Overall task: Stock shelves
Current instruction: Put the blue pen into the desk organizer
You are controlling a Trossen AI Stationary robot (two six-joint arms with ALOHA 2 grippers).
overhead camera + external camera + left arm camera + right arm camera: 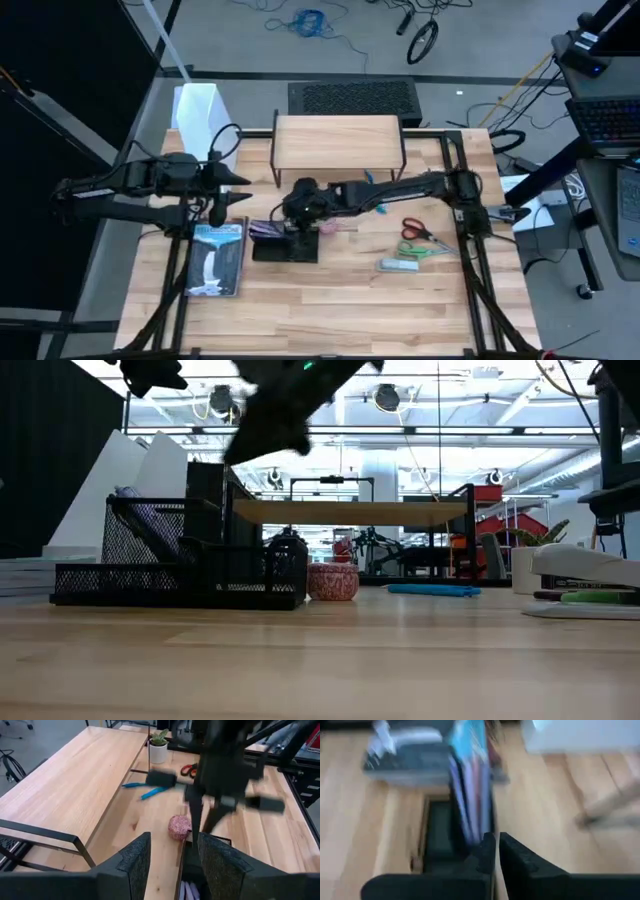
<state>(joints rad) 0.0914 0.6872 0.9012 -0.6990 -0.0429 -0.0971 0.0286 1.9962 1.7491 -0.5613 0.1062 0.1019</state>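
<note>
The right tool [297, 228], fingers nearly closed and empty, hangs over the black mesh organizer [285, 243] mid-worktop, while the left tool [237, 190] waits parted beside it. The shelves [338, 141] stand at the worktop's [350, 300] far edge, long axis across it. A blurred descent could clip the organizer's contents.

A low riser shelf with a flat rectangular light-wood top [337, 137] on thin black metal legs stands upright at the far middle of the counter. Its top is bare. In the low view [350, 512] it stands level, far behind the other objects.
</note>
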